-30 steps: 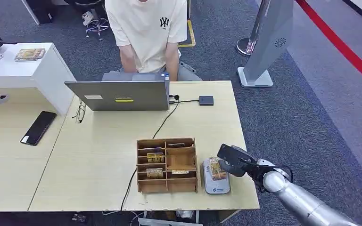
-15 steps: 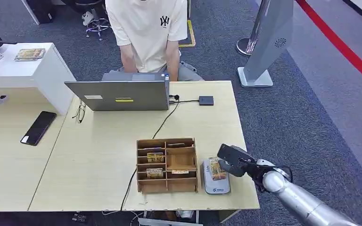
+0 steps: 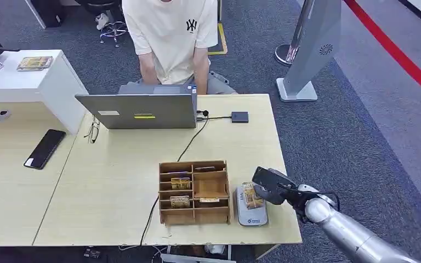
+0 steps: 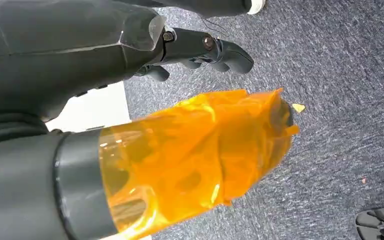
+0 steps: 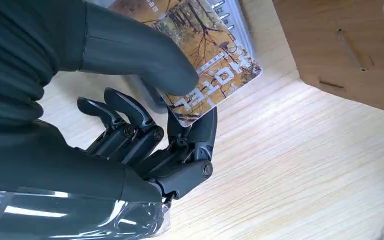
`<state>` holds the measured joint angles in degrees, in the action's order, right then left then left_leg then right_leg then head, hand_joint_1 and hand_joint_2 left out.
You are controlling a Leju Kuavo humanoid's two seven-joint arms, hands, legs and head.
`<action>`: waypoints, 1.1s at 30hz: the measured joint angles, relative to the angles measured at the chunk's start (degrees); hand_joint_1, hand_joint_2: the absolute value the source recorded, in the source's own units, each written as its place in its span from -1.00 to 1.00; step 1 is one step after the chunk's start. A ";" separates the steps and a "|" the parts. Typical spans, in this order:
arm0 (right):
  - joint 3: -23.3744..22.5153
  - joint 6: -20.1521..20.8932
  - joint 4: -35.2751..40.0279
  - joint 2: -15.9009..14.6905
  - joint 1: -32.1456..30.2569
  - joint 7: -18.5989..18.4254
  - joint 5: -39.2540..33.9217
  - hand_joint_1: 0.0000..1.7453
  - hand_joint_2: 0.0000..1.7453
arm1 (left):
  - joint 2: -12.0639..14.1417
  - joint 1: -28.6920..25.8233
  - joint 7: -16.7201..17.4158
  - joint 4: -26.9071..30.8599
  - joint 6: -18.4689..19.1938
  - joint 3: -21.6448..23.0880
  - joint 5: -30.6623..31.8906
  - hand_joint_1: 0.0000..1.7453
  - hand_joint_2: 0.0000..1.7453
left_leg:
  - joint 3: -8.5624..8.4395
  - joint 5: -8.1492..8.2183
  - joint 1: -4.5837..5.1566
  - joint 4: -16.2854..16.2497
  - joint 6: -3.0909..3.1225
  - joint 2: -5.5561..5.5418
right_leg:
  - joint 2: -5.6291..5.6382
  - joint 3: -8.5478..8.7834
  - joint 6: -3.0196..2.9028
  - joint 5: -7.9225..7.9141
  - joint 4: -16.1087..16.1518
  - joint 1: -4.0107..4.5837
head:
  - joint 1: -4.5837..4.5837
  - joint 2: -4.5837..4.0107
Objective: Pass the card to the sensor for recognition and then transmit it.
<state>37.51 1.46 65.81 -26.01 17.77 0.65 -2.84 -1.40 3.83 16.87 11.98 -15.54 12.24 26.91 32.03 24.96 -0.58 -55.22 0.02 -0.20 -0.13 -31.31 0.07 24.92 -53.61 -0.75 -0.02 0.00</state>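
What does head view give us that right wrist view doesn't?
Head view alone: the laptop, the person behind it, the phone, and the wooden organizer's compartments. Right wrist view alone: the thumb pressing the card against the fingers underneath. Both: right robot hand holding the card over the grey sensor, beside the organizer.

Office: desks (image 3: 241, 142) w/ laptop (image 3: 140, 111), phone (image 3: 45, 148), grey carpet (image 3: 356, 126), seated person (image 3: 171, 38).
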 joint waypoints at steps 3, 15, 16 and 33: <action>0.00 0.00 -0.02 0.02 0.09 0.05 0.00 1.00 1.00 | 0.00 0.00 0.00 0.00 0.00 0.00 0.00 -1.00 -1.00 | 0.00 0.00 0.00 0.00 0.00 0.00 | 0.00 0.00 0.00 0.00 0.00 0.00 | 0.00 0.00; 0.00 0.02 -0.15 0.04 0.20 0.05 0.00 1.00 1.00 | 0.00 0.00 0.00 0.00 0.00 0.00 0.00 -1.00 -1.00 | 0.00 0.00 0.00 0.00 0.00 0.00 | 0.00 0.00 0.00 0.00 0.00 0.00 | 0.00 0.00; 0.00 0.02 -0.15 0.04 0.21 0.05 0.00 1.00 1.00 | 0.00 0.00 0.00 0.00 0.00 0.00 0.00 -1.00 -1.00 | 0.00 0.00 0.00 0.00 0.00 0.00 | 0.00 0.00 0.00 0.00 0.00 0.00 | 0.00 0.00; 0.00 0.09 -0.31 0.07 0.29 0.07 0.00 1.00 1.00 | 0.00 0.00 0.00 0.00 0.00 0.00 -0.02 -1.00 -1.00 | 0.00 0.00 0.00 0.00 0.00 0.00 | 0.00 0.00 0.00 0.00 0.00 0.00 | 0.00 0.00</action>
<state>37.51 1.55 65.51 -25.94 18.05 0.72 -2.84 -1.40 3.83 16.87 11.98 -15.54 12.24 26.88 32.03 24.95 -0.58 -55.22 0.03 -0.20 -0.13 -31.31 0.07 24.92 -53.61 -0.75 -0.02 0.00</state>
